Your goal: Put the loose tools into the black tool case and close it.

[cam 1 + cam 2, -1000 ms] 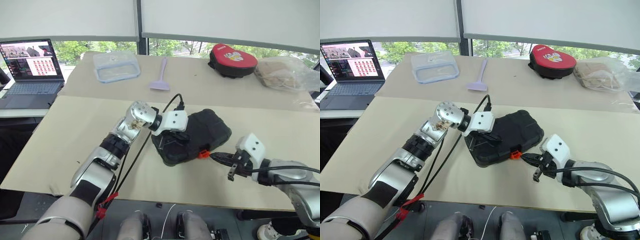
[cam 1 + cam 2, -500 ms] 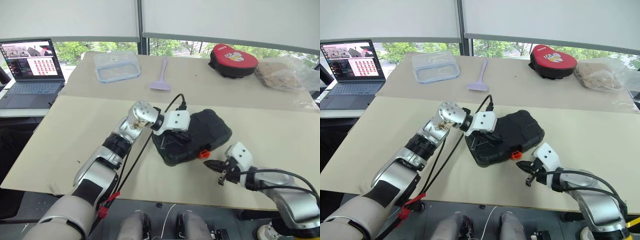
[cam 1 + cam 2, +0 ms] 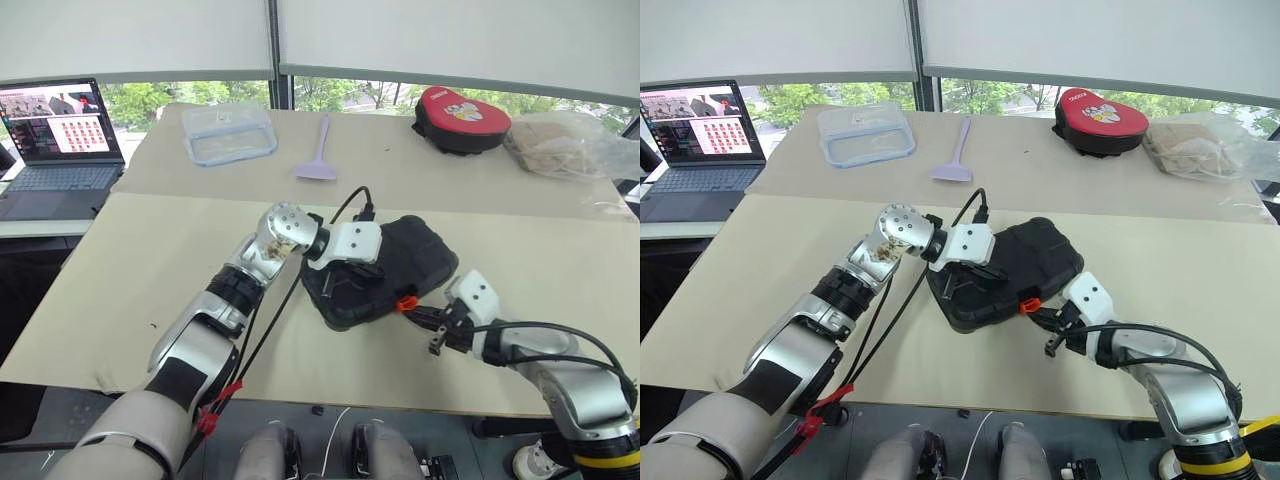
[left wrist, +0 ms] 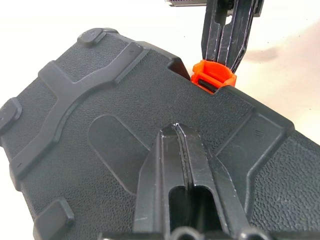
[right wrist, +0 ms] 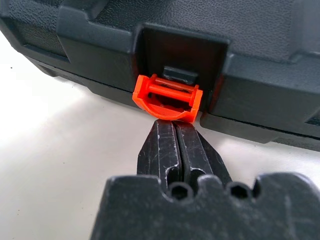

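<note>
The black tool case [image 3: 425, 262] lies with its lid up in the middle of the table. My left gripper [image 4: 177, 129] is shut, and its tips rest on the textured lid. The orange latch [image 5: 169, 97] hangs from the case's front edge, tilted outward and not snapped flat. Right below the latch sits my right gripper [image 5: 175, 126], shut, with its tips touching or almost touching the latch's lower rim. In the head views the right gripper [image 3: 414, 312] reaches the latch [image 3: 404, 303] from the near right. The loose tools are out of view.
Along the far side of the table stand a clear lidded container [image 3: 228, 132], a lilac spatula [image 3: 320, 150], a red-and-black pouch [image 3: 462, 105] and a plastic bag [image 3: 565, 145]. A laptop [image 3: 60, 130] stands open at the far left. A black cable [image 3: 270, 320] trails from my left wrist.
My right gripper has moved left and lower, bringing its tips up to the orange latch. The left gripper has stayed on the lid, and the case has not moved.
</note>
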Tool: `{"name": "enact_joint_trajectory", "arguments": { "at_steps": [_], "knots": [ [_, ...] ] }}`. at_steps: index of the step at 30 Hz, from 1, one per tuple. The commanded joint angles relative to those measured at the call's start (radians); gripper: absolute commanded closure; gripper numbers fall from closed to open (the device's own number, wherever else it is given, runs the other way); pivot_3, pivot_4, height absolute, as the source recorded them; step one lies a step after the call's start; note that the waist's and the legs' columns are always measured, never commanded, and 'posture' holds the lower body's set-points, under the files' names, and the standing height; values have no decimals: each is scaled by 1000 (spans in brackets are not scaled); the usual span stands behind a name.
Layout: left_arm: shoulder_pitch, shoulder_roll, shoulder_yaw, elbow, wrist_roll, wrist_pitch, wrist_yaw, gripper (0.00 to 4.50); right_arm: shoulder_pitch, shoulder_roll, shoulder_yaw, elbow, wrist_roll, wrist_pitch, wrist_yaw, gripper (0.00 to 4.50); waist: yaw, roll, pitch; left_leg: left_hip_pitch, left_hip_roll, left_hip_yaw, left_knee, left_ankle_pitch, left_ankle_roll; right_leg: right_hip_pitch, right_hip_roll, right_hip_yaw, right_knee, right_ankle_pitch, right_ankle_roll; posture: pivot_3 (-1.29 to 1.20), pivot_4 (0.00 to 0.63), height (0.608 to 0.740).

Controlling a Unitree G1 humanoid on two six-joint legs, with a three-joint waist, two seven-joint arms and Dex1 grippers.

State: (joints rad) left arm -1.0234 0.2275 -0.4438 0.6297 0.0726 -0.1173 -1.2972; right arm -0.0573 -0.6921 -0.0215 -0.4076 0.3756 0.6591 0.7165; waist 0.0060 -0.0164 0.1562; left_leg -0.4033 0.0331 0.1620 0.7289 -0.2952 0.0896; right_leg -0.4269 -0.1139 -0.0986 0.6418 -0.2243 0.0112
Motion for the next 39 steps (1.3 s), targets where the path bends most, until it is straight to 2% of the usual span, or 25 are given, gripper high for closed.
{"name": "enact_joint_trajectory", "arguments": {
  "at_steps": [1,11,18,25,29,37,38,39],
  "knots": [
    [17,-8,-44,40,47,5,-12,4478,-52,0,-50,-73,20,-36,-8,4500,0,0,0,0,0,0,0,0,0,0,0,0,0,0,0,0,150,731],
    [23,-2,-41,42,50,2,-14,4478,-104,-29,-69,-95,42,-3,10,4500,-4,0,0,0,0,0,0,0,0,-1,0,0,0,0,0,0,150,731],
    [27,-5,-38,43,52,2,-7,4478,-88,-44,-81,-108,51,5,23,4500,-5,0,0,-1,0,0,0,0,0,-1,0,0,0,0,0,0,150,731],
    [29,-4,-38,45,55,-1,-5,4478,-116,-36,-54,-112,42,17,12,4500,-17,0,0,1,1,0,0,0,0,0,1,1,0,0,0,0,150,731],
    [35,23,-21,34,49,0,-9,4478,-59,-88,-126,-153,77,38,49,4500,-10,0,0,0,1,0,0,0,-1,0,0,0,0,0,0,0,150,731],
    [95,162,64,-81,-7,72,-34,4478,54,-231,-317,-134,162,29,203,4500,-8,0,0,2,1,0,0,0,1,1,0,1,-1,1,0,0,150,731],
    [103,175,77,-98,-20,91,-36,4236,60,-244,-334,-128,175,24,225,4500,-10,1,0,2,1,0,-1,-1,1,1,0,1,-1,1,0,0,150,731],
    [123,213,115,-147,-67,157,-62,3974,70,-270,-375,-116,211,31,280,4213,-10,1,0,2,1,0,-1,0,1,1,0,1,-1,1,0,0,150,731]
  ]
}}
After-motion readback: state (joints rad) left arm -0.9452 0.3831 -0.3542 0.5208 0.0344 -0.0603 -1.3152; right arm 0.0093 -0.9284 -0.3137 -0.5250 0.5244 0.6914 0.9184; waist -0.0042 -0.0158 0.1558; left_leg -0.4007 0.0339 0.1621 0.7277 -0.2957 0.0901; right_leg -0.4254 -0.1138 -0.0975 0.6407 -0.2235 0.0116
